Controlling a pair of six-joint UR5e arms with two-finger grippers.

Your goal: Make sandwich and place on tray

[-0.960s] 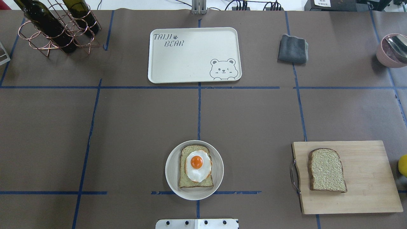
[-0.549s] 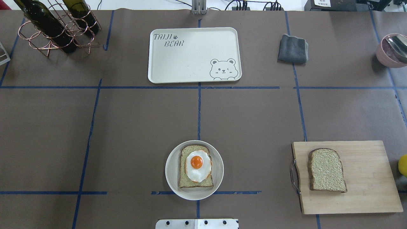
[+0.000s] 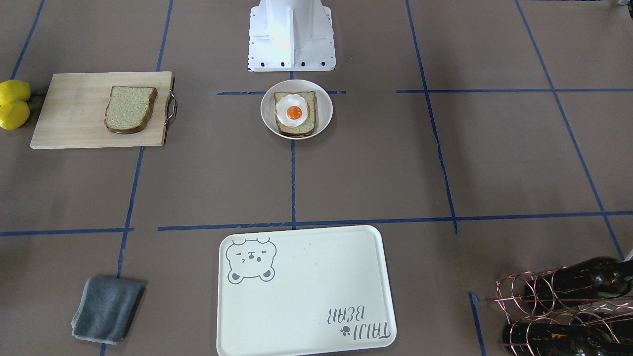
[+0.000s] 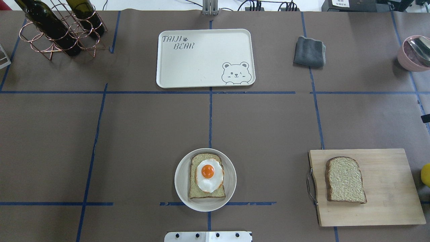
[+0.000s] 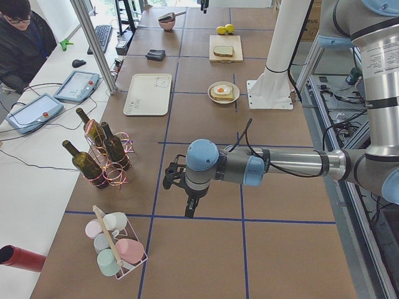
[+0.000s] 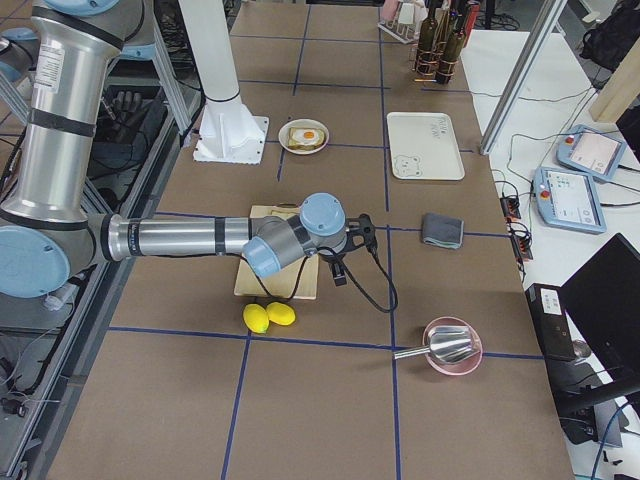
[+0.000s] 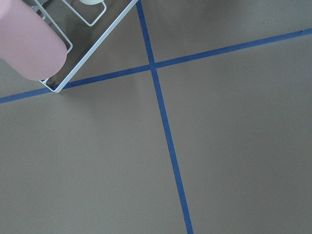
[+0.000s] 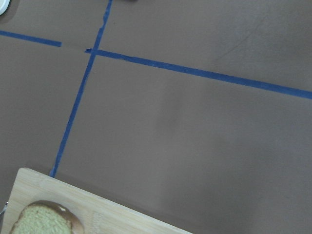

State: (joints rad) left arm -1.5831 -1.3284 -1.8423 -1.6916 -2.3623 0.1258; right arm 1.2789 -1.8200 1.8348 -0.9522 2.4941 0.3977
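Over the desk (image 4: 134,134), my right fingers (image 6: 340,279) hang near the board (image 4: 386,188) with the bare slice (image 4: 346,179), my left fingers (image 5: 189,210) well apart from the plate (image 4: 181,181) holding the other slice (image 4: 193,189) and egg (image 4: 209,175) and from the tray (image 4: 201,60), and how open either pair is I cannot tell.

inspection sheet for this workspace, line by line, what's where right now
surface: brown paper cover with a blue tape grid
job's things: bread slice under fried egg on white plate; second bread slice on cutting board; tray holds no food
clutter: grey cloth, bottle rack, lemons, pink bowl, cup rack
end effectors: left end effector above the table near the cup rack; right end effector above the table by the cutting board; open or shut cannot be told
cables: cable looping from the right wrist
surroundings: operator, control tablets on a side desk
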